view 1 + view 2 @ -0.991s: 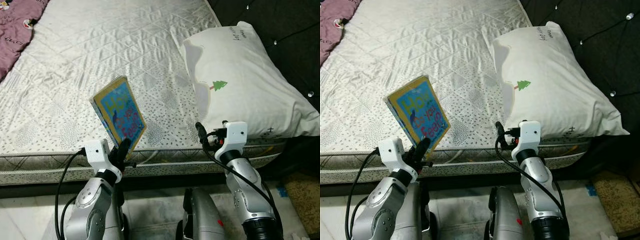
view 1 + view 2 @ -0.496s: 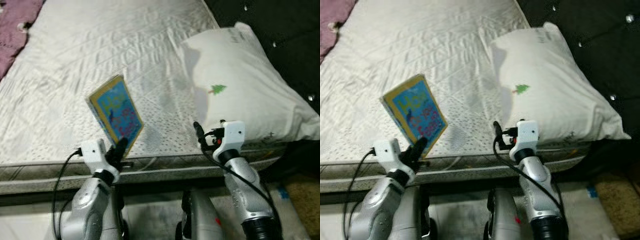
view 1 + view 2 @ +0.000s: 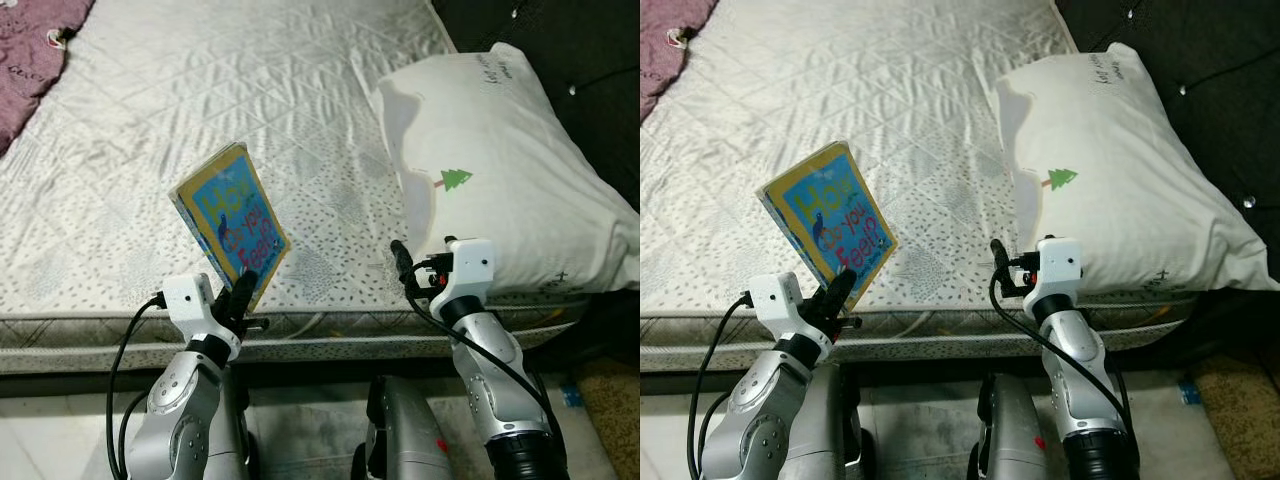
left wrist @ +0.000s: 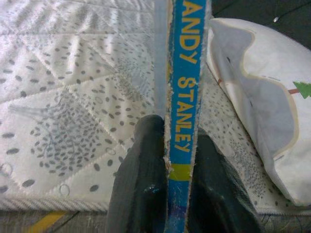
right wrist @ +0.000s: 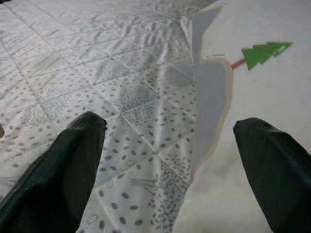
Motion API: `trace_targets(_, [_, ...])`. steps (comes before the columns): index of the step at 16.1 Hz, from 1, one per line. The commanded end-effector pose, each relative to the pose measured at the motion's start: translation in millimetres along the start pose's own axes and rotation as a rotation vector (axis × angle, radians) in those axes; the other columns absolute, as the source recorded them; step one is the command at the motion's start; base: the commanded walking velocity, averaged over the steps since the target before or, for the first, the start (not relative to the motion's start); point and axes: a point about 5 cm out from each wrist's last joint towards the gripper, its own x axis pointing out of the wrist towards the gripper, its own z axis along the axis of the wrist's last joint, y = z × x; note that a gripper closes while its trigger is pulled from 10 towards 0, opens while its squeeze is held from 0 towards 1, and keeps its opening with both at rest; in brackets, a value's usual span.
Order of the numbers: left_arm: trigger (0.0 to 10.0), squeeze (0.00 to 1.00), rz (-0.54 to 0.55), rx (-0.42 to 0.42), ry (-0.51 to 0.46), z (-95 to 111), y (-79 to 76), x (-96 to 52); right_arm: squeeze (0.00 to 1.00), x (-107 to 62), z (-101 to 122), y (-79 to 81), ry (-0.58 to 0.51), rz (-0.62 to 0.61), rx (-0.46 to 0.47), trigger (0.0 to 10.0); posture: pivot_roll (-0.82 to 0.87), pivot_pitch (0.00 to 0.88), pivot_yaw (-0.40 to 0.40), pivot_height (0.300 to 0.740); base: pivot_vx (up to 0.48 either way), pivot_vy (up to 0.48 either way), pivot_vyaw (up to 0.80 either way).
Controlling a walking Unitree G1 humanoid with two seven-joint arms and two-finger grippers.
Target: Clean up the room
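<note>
While the left claw [image 3: 243, 292] is clamped on the lower corner of a blue and yellow children's book [image 3: 232, 224], the book stands tilted above the mattress's [image 3: 200, 120] front edge. The right claw [image 5: 170, 160] hangs spread apart beside the white pillow [image 3: 490, 190] at the mattress's right front corner.

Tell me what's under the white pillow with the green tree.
The white pillow lies on the grey quilted mattress, just short of its near edge. What it covers is hidden.
</note>
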Motion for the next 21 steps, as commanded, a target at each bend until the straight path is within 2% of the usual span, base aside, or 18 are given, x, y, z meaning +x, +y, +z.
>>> trace_targets(1, [10.0, 0.0, -0.008, 0.015, -0.006, 0.2, -3.2, 3.9, 0.0, -3.5, -2.8, -4.9, 0.008, -0.015, 0.003, 10.0, -0.03, 0.2, -0.042, 0.533, 0.0, 0.0, 0.0])
trace_targets(3, [10.0, 0.0, -0.006, 0.026, -0.021, 3.4, -4.3, 13.2, 0.0, -3.1, -2.4, -5.5, 0.008, -0.017, 0.002, 10.0, -0.03, 0.205, -0.049, 0.509, 0.0, 0.0, 0.0])
trace_targets(7, [10.0, 0.0, -0.047, -0.025, -0.067, 14.1, -9.8, 32.7, 0.0, -3.2, -1.5, -6.9, 0.008, -0.023, -0.007, 10.0, -0.04, 0.21, -0.053, 0.509, 0.0, 0.0, 0.0])
trace_targets(9, [10.0, 0.0, -0.119, -0.118, -0.069, 14.6, -17.5, 45.6, 0.0, -3.1, -1.0, -6.6, 0.007, -0.022, -0.012, 10.0, -0.05, 0.21, -0.055, 0.509, 0.0, 0.0, 0.0])
trace_targets(11, [10.0, 0.0, -0.181, -0.212, -0.114, 20.6, -25.3, 59.2, 0.0, -4.5, 0.7, -7.8, 0.003, -0.024, -0.02, 10.0, -0.07, 0.214, -0.059, 0.509, 0.0, 0.0, 0.0])
trace_targets(14, [10.0, 0.0, -0.167, -0.343, -0.094, 16.9, -20.3, 80.0, 0.0, -10.1, 2.9, -13.6, 0.003, -0.034, -0.044, 10.0, -0.1, 0.222, -0.056, 0.509, 0.0, 0.0, 0.0])
trace_targets(16, [10.0, 0.0, -0.131, -0.393, -0.093, 16.4, -17.9, 88.1, 0.0, -13.6, 4.6, -18.1, 0.0, -0.04, -0.056, 10.0, -0.12, 0.228, -0.055, 0.509, 0.0, 0.0, 0.0])
trace_targets(18, [10.0, 0.0, -0.068, -0.522, -0.09, 13.5, -14.2, 100.2, 0.0, -18.1, 5.4, -23.3, 0.005, -0.049, -0.071, 10.0, -0.14, 0.232, -0.055, 0.509, 0.0, 0.0, 0.0])
trace_targets(21, [10.0, 0.0, -0.029, -0.625, -0.076, 7.4, -14.1, 104.9, 0.0, -18.7, 8.1, -23.8, 0.0, -0.049, -0.081, 10.0, -0.16, 0.23, -0.053, 0.509, 0.0, 0.0, 0.0])
